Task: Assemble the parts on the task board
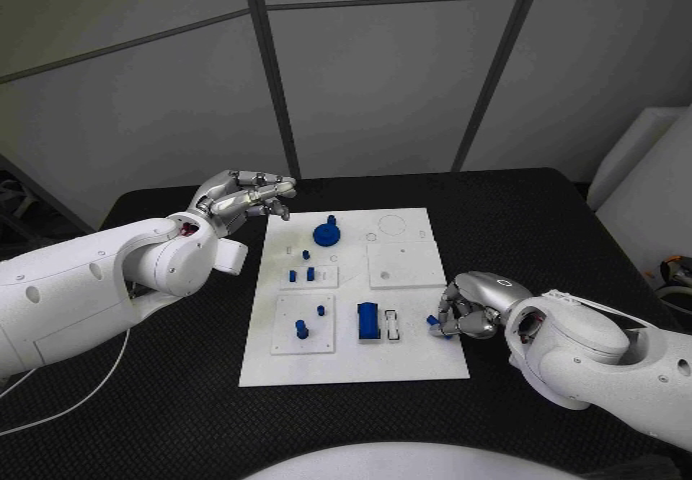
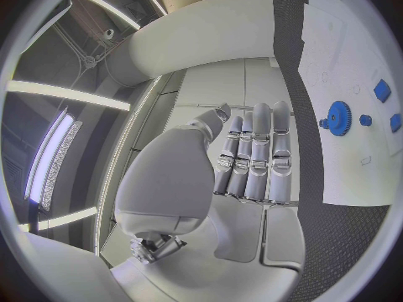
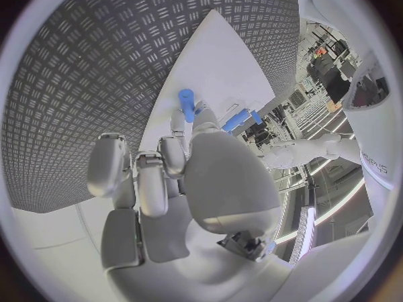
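Note:
The white task board [image 1: 411, 370] lies in the middle of the black table. On it stand a blue gear [image 1: 327, 234], several small blue pegs [image 1: 306, 256] and a blue rectangular block [image 1: 369, 321]. My right hand [image 1: 470, 306] hovers over the board's right edge, its fingers curled in, pinching a small blue peg [image 1: 431, 320] at the fingertips. That small blue peg [image 3: 187, 105] sticks out past the fingers in the right wrist view. My left hand [image 1: 247, 194] hovers above the board's far left corner and holds nothing. The left wrist view has the gear [image 2: 339, 118] beyond the hand [image 2: 252, 158].
White sub-plates with recesses [image 1: 402, 264] cover parts of the board. Black table [image 1: 548, 220] surrounds the board on all sides. A white object [image 1: 642, 170] stands past the table's far right edge.

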Tool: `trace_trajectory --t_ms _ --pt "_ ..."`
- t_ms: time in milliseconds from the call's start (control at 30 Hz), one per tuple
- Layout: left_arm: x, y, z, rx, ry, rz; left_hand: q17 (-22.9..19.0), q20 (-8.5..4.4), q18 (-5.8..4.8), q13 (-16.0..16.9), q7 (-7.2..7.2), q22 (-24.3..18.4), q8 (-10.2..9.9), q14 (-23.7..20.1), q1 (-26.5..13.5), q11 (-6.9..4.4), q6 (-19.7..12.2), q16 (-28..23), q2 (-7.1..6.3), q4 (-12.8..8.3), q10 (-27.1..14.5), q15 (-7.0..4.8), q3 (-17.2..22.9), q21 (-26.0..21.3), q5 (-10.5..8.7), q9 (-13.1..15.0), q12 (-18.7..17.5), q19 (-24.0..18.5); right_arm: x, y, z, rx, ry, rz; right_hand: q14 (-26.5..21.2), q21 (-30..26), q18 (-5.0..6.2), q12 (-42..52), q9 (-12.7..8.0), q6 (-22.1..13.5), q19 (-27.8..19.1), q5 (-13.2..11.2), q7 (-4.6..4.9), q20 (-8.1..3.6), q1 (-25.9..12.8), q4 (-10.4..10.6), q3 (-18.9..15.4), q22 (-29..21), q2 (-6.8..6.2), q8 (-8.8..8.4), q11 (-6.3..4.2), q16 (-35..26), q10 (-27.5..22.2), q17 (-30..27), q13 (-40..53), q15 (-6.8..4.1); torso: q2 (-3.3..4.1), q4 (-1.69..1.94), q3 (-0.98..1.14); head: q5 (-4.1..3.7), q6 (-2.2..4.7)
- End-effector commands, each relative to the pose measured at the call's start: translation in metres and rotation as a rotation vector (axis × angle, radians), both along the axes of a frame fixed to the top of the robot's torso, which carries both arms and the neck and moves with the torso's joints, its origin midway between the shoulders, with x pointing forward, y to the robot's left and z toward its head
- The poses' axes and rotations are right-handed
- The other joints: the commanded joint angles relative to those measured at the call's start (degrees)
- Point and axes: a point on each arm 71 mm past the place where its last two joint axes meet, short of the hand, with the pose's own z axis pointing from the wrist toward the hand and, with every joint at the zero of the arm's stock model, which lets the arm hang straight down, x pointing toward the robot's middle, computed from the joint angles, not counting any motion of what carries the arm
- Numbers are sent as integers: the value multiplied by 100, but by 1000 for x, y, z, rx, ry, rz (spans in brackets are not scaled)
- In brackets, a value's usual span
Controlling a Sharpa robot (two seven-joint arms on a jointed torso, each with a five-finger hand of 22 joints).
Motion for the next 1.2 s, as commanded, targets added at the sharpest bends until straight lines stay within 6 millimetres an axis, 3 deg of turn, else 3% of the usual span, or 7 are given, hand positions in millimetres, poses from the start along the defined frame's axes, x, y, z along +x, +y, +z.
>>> trace_trajectory --t_ms 33,233,400,533,700,933,1200 --pt "0 -1 2 -7 -6 -10 -9 23 -14 -9 5 -6 -21 -25 -35 1 -43 -18 44 -8 -53 -1 -29 -37 9 -2 36 34 -4 -1 -11 -95 37 21 492 -33 17 -44 -5 -50 -34 -30 13 -17 122 -51 5 -15 13 -49 10 -22 -63 1102 -39 -24 -3 -1 0 3 0" --pt "-1 -1 2 -7 -6 -10 -12 24 -14 -9 5 -12 -20 -27 -41 2 -45 -17 48 -2 -57 0 -35 -44 9 -2 40 35 -5 3 -12 -107 35 33 488 -81 27 -107 -13 -149 -67 276 65 7 235 -112 51 -62 24 -140 52 -34 -123 1087 -68 8 -5 -1 1 4 3" --pt "-1 0 2 -6 -6 -10 -12 24 -14 -9 5 -12 -20 -27 -41 2 -45 -17 48 -2 -57 0 -35 -44 9 -2 40 35 -5 5 -13 -116 35 37 485 -111 33 -168 -73 -238 -84 845 119 32 376 -159 135 -88 37 -283 89 -44 -184 1076 -96 37 -3 0 -1 14 3" --pt "-1 0 2 -6 -6 -10 -12 24 -14 -9 5 -12 -20 -27 -41 2 -45 -17 48 -2 -57 0 -35 -44 9 -2 40 35 -6 6 -13 -120 36 39 484 -120 36 -202 -137 -232 -87 1033 138 45 505 -185 267 -93 58 -370 99 -47 -215 1074 -111 48 -4 3 1 20 3" --pt "-1 0 2 -6 -6 -10 -12 24 -14 -9 5 -12 -20 -27 -41 2 -45 -17 48 -2 -57 0 -35 -44 9 -2 40 35 -6 8 -12 -117 34 38 486 -119 36 -209 -207 -136 -84 1439 134 44 629 -183 507 -85 46 -436 91 -45 -220 1082 -107 44 -7 2 2 28 4" --pt "-1 0 2 -6 -6 -10 -12 24 -14 -9 5 -12 -20 -27 -41 2 -45 -17 48 -2 -57 0 -35 -44 9 -2 40 35 -6 10 -10 -76 27 16 493 -72 25 -137 -241 32 -40 1653 79 23 576 -55 812 -21 31 -440 48 -30 -146 1109 -53 14 -4 2 5 41 21" --pt "-1 -1 2 -7 -6 -10 -12 24 -14 -9 5 -12 -20 -27 -41 2 -45 -17 48 -2 -57 0 -35 -44 9 -2 40 35 -9 14 -4 24 5 -26 509 -1 5 -29 -245 176 26 1863 6 -21 376 171 1224 74 -118 -430 -11 7 -30 1173 29 -36 -2 -2 1 41 28"
